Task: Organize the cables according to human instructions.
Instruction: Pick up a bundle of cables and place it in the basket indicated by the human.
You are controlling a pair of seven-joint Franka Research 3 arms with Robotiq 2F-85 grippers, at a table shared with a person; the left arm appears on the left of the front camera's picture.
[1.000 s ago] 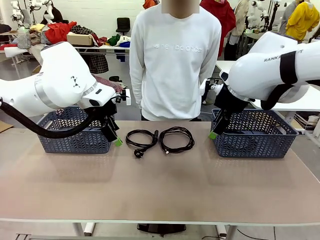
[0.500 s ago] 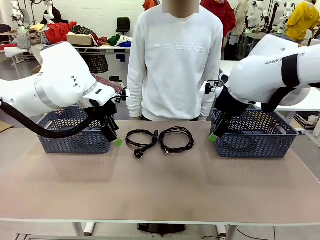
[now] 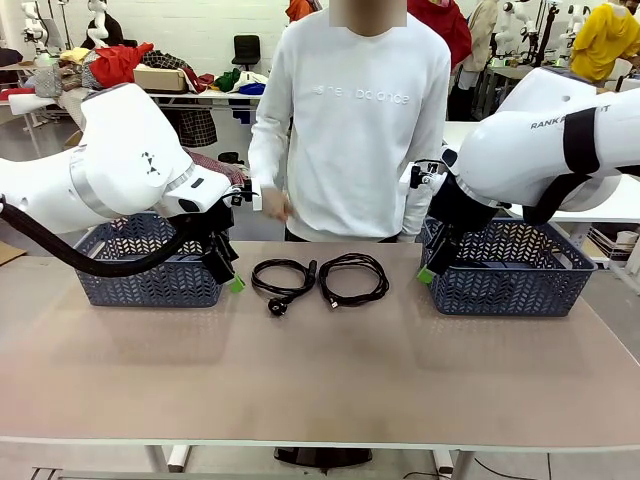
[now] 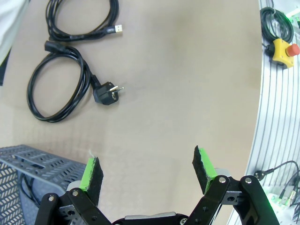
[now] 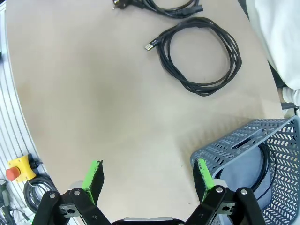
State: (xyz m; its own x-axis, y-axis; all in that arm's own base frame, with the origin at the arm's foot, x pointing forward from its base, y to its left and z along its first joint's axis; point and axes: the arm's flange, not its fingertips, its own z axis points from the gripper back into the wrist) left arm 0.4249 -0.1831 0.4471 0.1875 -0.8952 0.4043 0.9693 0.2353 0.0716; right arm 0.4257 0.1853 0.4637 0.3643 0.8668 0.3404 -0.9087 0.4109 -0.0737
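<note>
Two coiled black cables lie mid-table at the far side. One with a chunky plug [image 3: 283,280] [image 4: 58,89] is on the left, and one with a small flat connector [image 3: 352,278] [image 5: 201,56] lies right of it. My left gripper [image 3: 228,270] [image 4: 148,171] hangs open by the left basket [image 3: 150,265], a little left of the plug cable. Open as well, my right gripper [image 3: 432,262] [image 5: 149,173] sits at the near corner of the right basket [image 3: 510,275]. Another black cable [image 5: 265,159] lies inside that basket. Neither gripper touches a cable.
A person in a white sweatshirt stands behind the table's far edge, one hand [image 3: 272,205] raised at waist height. Yellow emergency stop buttons [image 4: 283,50] [image 5: 18,169] with cords sit beyond the table's near edge. The near half of the table [image 3: 320,380] is bare.
The person's hand on the picture's left has come up in front of the waist. The right arm shifted slightly; both grippers stay open.
</note>
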